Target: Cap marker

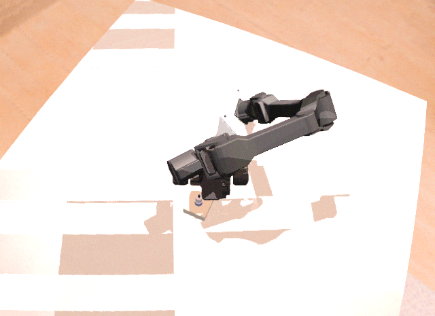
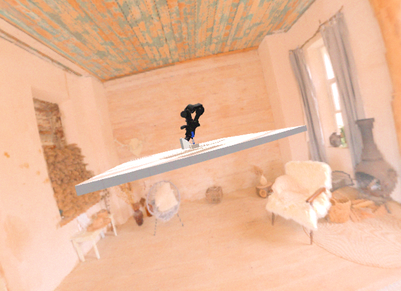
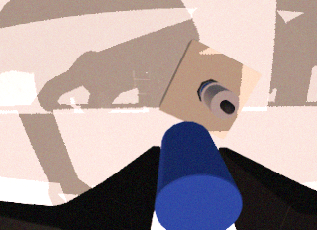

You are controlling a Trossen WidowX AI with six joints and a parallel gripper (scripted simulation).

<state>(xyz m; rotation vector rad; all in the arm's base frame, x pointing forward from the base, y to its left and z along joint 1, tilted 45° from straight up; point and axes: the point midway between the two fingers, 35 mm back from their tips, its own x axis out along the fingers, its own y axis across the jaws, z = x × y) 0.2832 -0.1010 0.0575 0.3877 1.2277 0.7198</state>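
Note:
The marker (image 1: 198,201) (image 2: 193,141) (image 3: 215,100) stands upright in the holder block (image 1: 194,208) (image 2: 195,146) (image 3: 179,88), a flat, square tan block. The marker is pale grey with a dark tip and a blue band low down. Its tip is bare. The blue cap (image 2: 192,134) (image 3: 198,202) is between the fingers of my gripper (image 3: 189,154), which is shut on it. The cap is held in the air, above the height of the marker. In the wrist view the marker's tip shows beyond the cap, up and to the right, with a gap between them. In the top view the arm hides the cap and fingers.
A pale upright wedge (image 1: 223,127) (image 2: 183,143) stands on the white table (image 1: 115,112) (image 2: 129,178) near the arm's base, behind the holder block. The arm (image 1: 281,135) reaches over from the right in the top view. Its shadows fall around the block.

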